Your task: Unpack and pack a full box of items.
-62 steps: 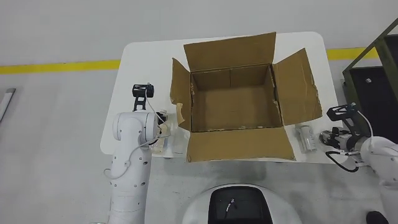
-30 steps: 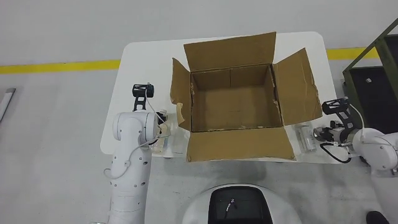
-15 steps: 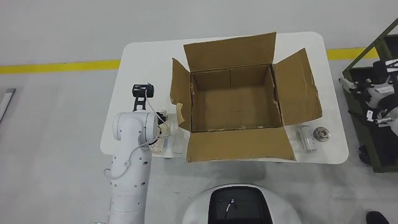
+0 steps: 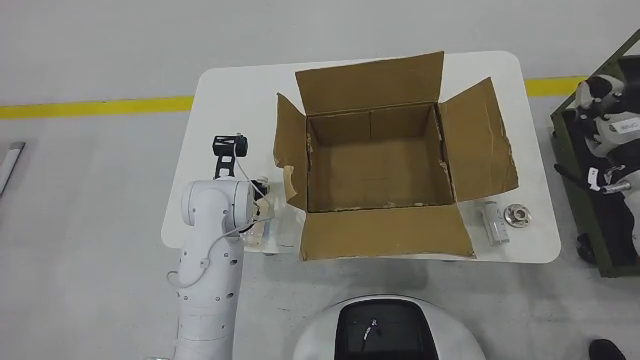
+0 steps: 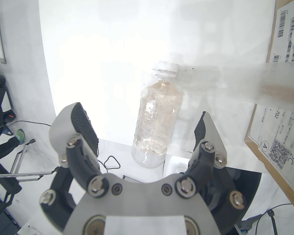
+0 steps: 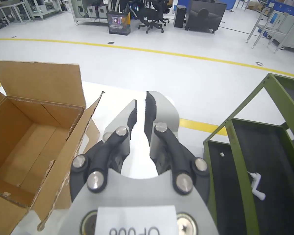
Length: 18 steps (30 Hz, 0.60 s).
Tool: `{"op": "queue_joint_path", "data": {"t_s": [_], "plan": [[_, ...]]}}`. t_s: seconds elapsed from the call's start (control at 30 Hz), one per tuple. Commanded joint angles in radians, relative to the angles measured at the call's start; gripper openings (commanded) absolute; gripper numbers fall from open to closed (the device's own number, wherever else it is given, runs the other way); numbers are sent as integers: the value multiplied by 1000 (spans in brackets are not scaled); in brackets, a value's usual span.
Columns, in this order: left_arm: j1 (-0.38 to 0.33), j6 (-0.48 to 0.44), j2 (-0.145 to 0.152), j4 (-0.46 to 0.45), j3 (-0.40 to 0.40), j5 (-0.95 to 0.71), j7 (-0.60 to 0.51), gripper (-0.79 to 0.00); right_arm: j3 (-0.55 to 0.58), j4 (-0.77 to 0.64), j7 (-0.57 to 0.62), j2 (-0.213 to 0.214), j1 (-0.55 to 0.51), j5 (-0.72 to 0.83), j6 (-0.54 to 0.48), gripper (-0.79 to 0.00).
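Clear plastic bottle (image 5: pixel 159 113) sat untouched inside our left claw (image 5: pixel 143 117), spread wide; our right claw (image 6: pixel 140 103), beside the box (image 6: pixel 36 84), was slightly open, closing, empty.

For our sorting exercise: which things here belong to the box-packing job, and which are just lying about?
Job: cardboard box; clear plastic bottle; small clear container; round metal disc.
Lying about: office chair; yellow floor line.
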Motion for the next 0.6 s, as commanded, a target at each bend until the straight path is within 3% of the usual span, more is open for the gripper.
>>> {"op": "queue_joint_path", "data": {"t_s": [0.0, 0.37, 0.57], "plan": [[0, 0, 0, 0, 0, 0, 0, 0, 0, 0, 0, 0, 0, -1, 0, -785], [0, 0, 0, 0, 0, 0, 0, 0, -21, 11, -87, -7, -21, 166, 7, -785], [21, -20, 6, -38, -34, -6, 23, 0, -35, 25, -101, -5, -25, 161, -6, -785]]}}
